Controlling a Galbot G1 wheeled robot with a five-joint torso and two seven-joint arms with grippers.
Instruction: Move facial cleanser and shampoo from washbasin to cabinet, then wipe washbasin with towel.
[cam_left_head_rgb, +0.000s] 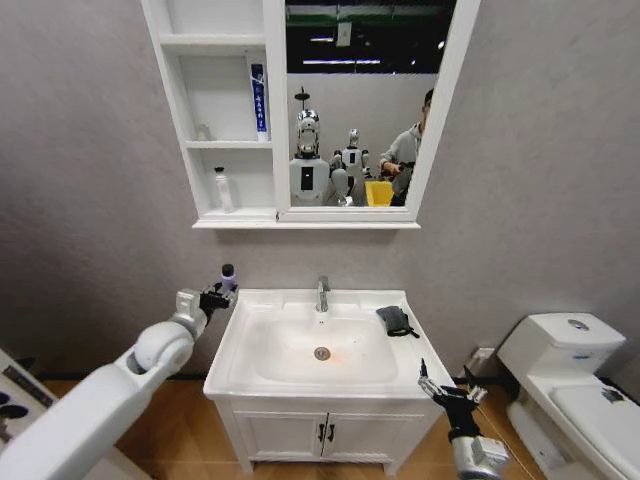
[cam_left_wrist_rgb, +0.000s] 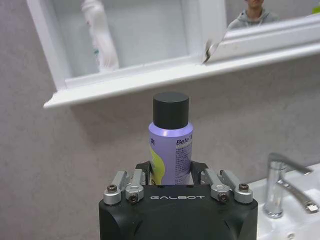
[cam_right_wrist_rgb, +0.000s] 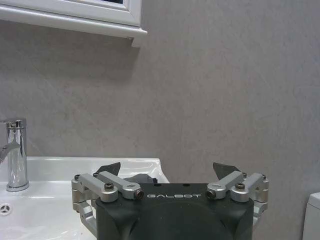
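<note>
My left tool (cam_left_wrist_rgb: 172, 177) clenched on upright purple black-capped plastic bottle (cam_left_wrist_rgb: 171, 142), left of white ceramic washbasin (cam_left_head_rgb: 235, 345); right tool (cam_right_wrist_rgb: 167, 172) released beside its front-right corner.

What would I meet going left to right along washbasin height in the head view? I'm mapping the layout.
Left gripper holding a purple bottle → tap → dark towel on the washbasin → right gripper → toilet.
</note>
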